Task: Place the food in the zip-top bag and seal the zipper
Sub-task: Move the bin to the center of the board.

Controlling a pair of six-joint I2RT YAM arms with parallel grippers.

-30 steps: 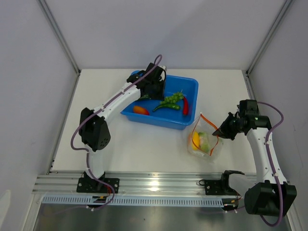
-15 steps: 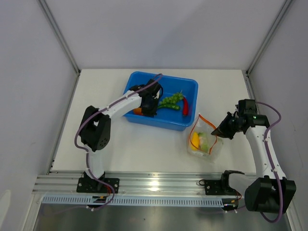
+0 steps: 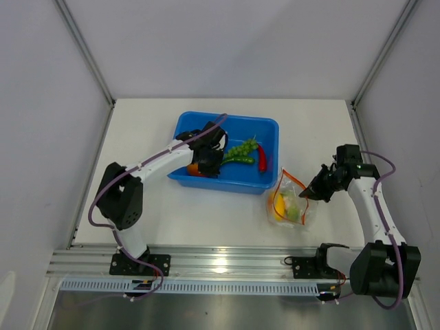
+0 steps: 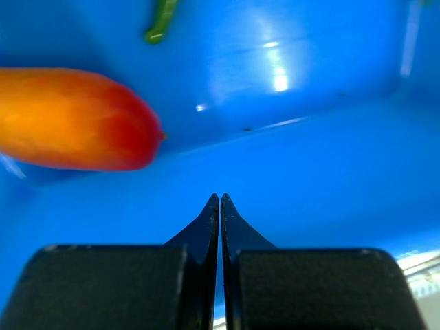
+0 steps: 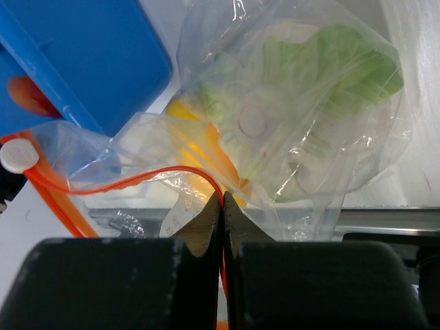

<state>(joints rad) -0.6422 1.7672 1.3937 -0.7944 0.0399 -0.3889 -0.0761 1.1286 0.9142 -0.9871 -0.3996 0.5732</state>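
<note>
Setting: white surface (image 3: pixel 206 213) boxed in by pale grey walls, with a metal rail along its near edge.
Tub: a blue tub (image 3: pixel 234 184) sat mid-surface and held the loose food: a grape bunch (image 3: pixel 242 147), a green chili, a red chili (image 3: pixel 264 160) and an orange fruit (image 3: pixel 194 169).
Bag: the clear bag (image 3: pixel 290 205) lay just beside the tub's right corner, with a leafy green vegetable (image 5: pixel 330 69) and a yellow fruit (image 5: pixel 196 148) already inside.
Left jaws: pressed together with nothing between them, low inside the tub, close to the orange fruit but not on it.
Right jaws: clamped on the bag's edge at the orange-red zipper (image 5: pixel 137 177), holding the mouth up.
Progress: partly filled by my reading, with four pieces left in the tub and the zipper not yet sealed.
Risk, left side: shut tips pushed forward would likely roll the fruit away or shove the tub into the bag, so they needed to part first.
Risk, right side: the pinch took only a thin bite of slick plastic, so a tug could slip it free and let the mouth sag shut.
Only in the top view: the whole layout.
Only in the left wrist view: the empty, closed tips and the gap to the fruit.
Best in the right wrist view: the pinch on the strip, and what was inside the bag.
</note>
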